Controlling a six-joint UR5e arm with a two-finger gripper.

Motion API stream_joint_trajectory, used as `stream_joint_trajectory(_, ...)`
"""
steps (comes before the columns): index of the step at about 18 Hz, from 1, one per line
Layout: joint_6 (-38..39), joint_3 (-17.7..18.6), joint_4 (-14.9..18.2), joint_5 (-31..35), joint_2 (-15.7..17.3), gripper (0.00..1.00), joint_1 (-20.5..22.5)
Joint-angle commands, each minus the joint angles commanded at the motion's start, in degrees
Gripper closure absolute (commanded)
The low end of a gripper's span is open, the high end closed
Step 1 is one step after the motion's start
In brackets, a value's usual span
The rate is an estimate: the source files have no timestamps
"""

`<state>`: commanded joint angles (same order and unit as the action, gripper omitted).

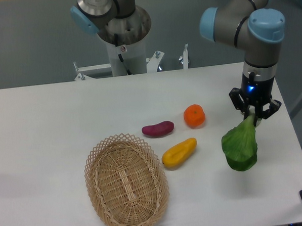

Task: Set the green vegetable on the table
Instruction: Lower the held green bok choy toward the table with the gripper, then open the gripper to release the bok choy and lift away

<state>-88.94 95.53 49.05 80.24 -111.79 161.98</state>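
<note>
The green vegetable (240,146) hangs leaf-down over the right side of the white table (50,123), its pale stem pinched at the top. My gripper (254,116) is shut on that stem, pointing straight down. The leaf's lower edge is close above the table surface; whether it touches I cannot tell.
A woven wicker basket (126,182) sits at the front centre-left. A yellow vegetable (179,153), a purple one (158,129) and an orange fruit (194,116) lie left of the gripper. The table's right edge runs close beside the hanging leaf.
</note>
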Motion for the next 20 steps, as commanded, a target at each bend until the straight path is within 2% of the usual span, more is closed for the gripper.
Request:
stream_joint_trajectory(6,0.0,3.1,-5.5,0.0,-3.0,0.71,-0.1)
stream_joint_trajectory(11,3.5,3.3,-5.8,0.0,-6.0,0.7,-3.3)
stream_joint_trajectory(15,5.3,4.4,-7.0,0.0,-6.9,0.7,-4.7)
stream_joint_trajectory(16,5.2,4.5,-7.0,-0.1,-6.8,0.64,-4.7)
stream_joint_trajectory(19,4.8,3.6,-7.4,-0.1,-6.9,0.28,-4.7)
stream_joint_trajectory(20,4.6,3.3,-7.4,0.0,-6.9,0.05,-4.7)
